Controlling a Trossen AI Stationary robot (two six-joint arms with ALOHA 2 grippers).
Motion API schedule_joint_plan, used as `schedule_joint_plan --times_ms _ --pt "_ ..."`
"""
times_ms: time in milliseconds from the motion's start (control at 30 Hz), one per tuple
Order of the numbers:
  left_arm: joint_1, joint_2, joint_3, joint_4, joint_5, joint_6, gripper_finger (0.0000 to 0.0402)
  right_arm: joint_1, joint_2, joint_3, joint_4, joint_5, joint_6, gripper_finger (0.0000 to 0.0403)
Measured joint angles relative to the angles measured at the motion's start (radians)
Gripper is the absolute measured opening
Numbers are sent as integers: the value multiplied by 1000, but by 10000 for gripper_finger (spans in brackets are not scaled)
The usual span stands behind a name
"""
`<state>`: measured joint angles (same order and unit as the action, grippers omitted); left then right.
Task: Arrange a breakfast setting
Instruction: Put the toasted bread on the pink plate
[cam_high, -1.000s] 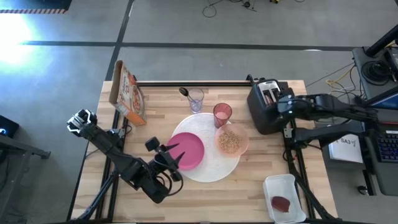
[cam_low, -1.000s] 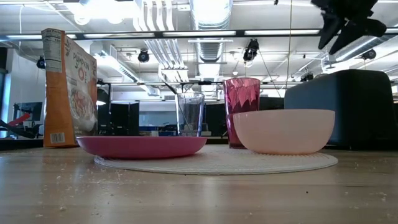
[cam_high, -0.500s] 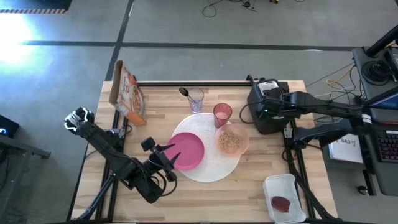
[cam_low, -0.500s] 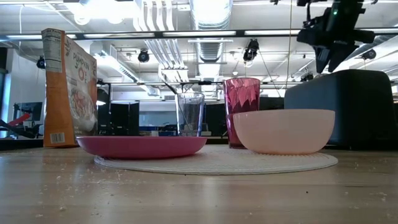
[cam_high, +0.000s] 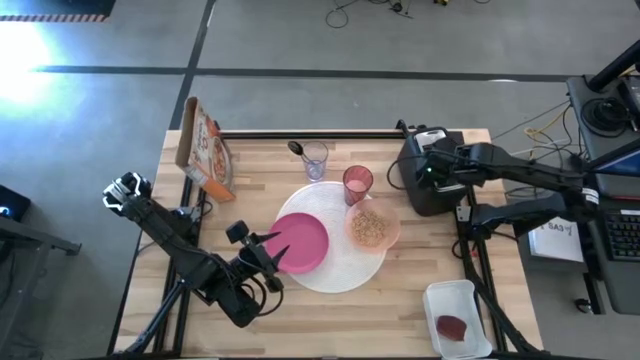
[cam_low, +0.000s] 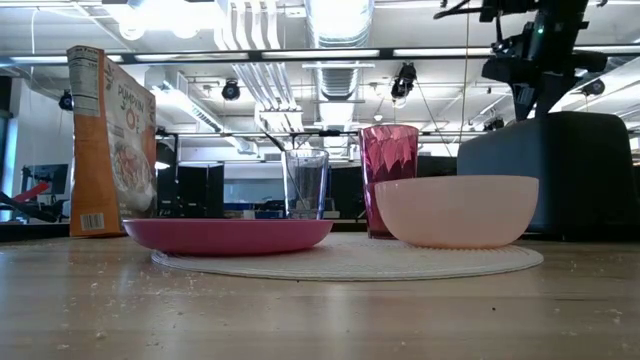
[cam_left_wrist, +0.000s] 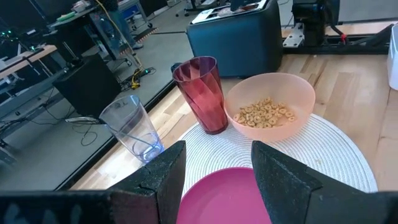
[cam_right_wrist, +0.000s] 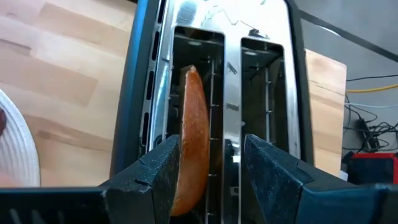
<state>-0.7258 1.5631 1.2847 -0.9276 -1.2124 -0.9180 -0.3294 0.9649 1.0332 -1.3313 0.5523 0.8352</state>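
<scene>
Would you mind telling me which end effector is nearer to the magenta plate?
Left. The left end effector hovers at the magenta plate's edge; the right end effector is over the toaster, beyond the peach bowl.

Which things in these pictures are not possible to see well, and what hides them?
- Toast in the toaster, right wrist view: its lower part is hidden inside the slot.
- Spoon, high view: only the dark bowl end shows; its handle is lost behind the small clear glass.
- Cereal: the peach bowl wall hides it in the low view.
- Dark red item in the white tub: too small to identify.
</scene>
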Motion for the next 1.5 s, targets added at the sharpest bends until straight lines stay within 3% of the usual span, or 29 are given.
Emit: schedule_joint_plan --times_ms 300,1133,1500 --pt "0 0 -5 2 1 -1 166 1 1 -53 12 -8 1 171" --pt "0 0 -5 9 0 -1 166 1 0 -41 38 -5 -46 171" --pt "3 0 -5 18 0 -1 166 2 0 35 41 6 -78 171"
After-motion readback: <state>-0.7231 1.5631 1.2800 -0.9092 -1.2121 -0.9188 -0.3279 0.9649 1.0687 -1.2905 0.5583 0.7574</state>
